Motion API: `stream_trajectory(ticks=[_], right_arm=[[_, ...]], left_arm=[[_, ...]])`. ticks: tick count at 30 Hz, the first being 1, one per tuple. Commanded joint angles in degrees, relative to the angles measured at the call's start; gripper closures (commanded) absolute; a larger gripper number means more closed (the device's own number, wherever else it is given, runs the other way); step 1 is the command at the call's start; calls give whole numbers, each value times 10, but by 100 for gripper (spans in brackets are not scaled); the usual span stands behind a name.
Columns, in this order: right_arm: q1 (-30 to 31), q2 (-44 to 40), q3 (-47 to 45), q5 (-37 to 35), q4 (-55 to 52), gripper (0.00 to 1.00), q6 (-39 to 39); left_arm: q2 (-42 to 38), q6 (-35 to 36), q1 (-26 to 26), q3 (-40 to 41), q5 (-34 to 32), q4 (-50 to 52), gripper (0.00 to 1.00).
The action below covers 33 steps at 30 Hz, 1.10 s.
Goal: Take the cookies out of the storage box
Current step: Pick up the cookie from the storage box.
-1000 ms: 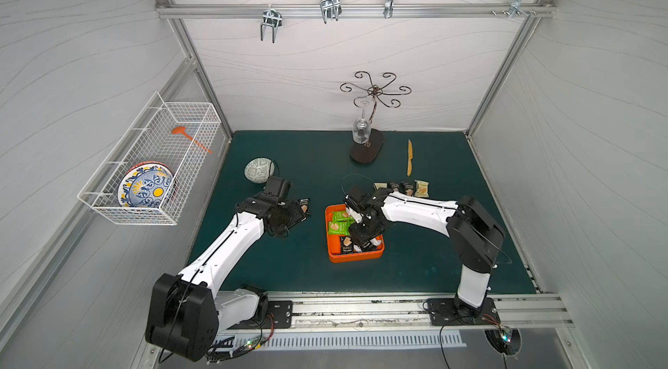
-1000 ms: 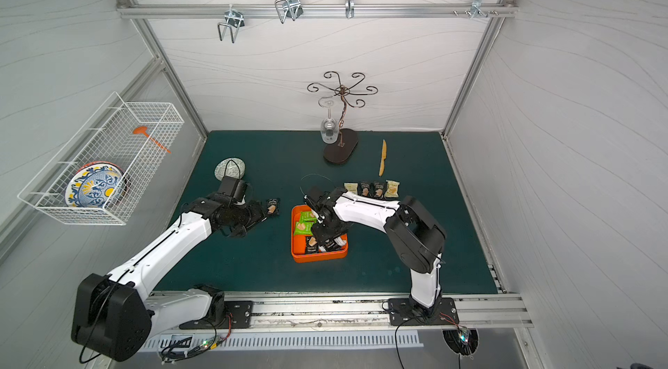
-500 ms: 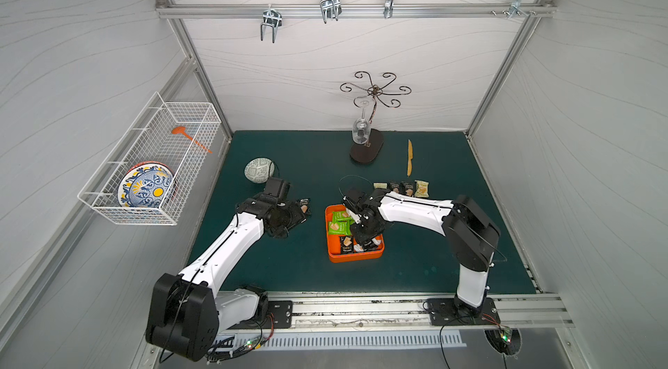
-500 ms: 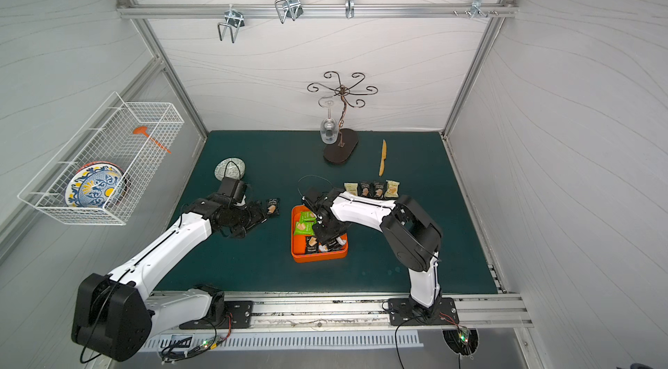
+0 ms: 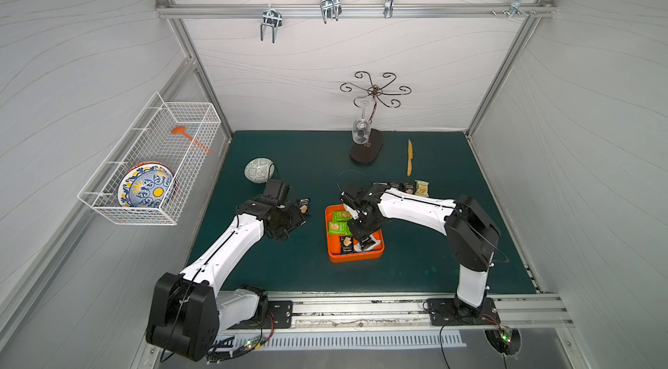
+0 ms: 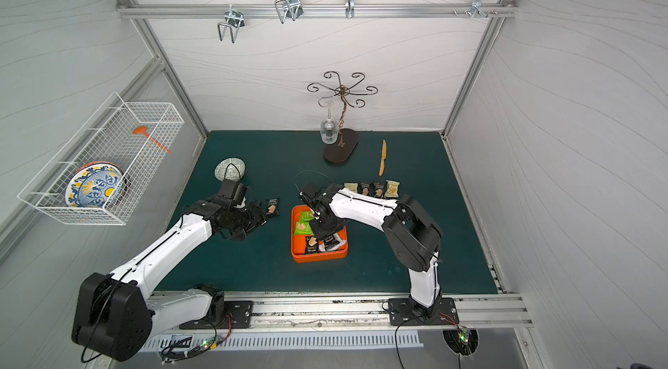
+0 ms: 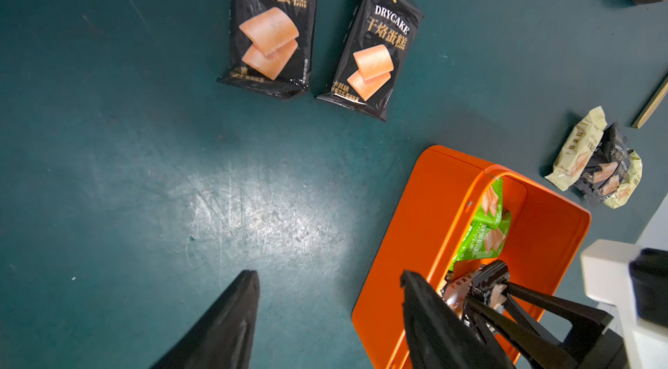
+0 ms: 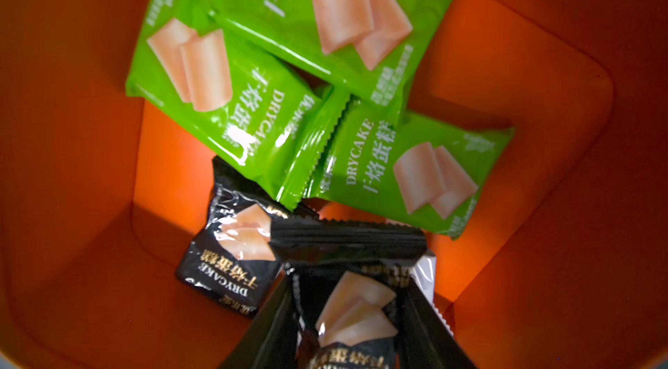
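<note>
Seen from above, a dark green mat (image 5: 289,269) holds a shallow orange storage box (image 5: 356,258) between two white robot arms. The right gripper (image 8: 347,313) reaches down into the box, and its two black fingers (image 8: 264,331) press against either side of a black cookie packet (image 8: 356,307). It is clamped on the packet, and the right wrist view shows the wrapper crumpled between the tips. Three bright green packets (image 8: 224,96) also lie in the box, overlapping one another. A second black packet (image 8: 231,255) lies flat on the box floor, just beside the held one. The left gripper (image 7: 327,273) hangs over bare mat just beside the box, fingers spread apart with nothing between them. Near it, outside the box, two black packets (image 7: 271,31) lie side by side on the mat. Beyond the right arm a row of four packets (image 6: 377,190) — pale at the ends, black in the middle — rests on the mat, apart from the box. Farther back are a patterned bowl (image 5: 258,170), a wooden knife (image 5: 409,163) and a dark stand (image 5: 365,150) with a wine glass (image 5: 360,132) hanging upside down.
</note>
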<state>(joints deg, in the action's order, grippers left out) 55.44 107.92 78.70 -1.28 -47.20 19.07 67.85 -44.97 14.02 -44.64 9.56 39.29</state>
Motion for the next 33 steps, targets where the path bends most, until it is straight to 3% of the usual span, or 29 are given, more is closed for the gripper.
stream_trajectory(ticks=[1, 9, 18, 33], right_arm=[[3, -18, 17, 1, -31, 56, 3], [-18, -35, 56, 18, -60, 56, 5], [-90, -58, 117, 33, -68, 56, 19], [-176, 80, 224, -48, 10, 56, 30]], left_arm=[[-4, 8, -4, -4, 6, -14, 33], [-2, 10, -4, -4, 8, -14, 33], [12, 21, -9, -20, 14, -14, 33], [31, 66, -10, -47, 30, 15, 33]])
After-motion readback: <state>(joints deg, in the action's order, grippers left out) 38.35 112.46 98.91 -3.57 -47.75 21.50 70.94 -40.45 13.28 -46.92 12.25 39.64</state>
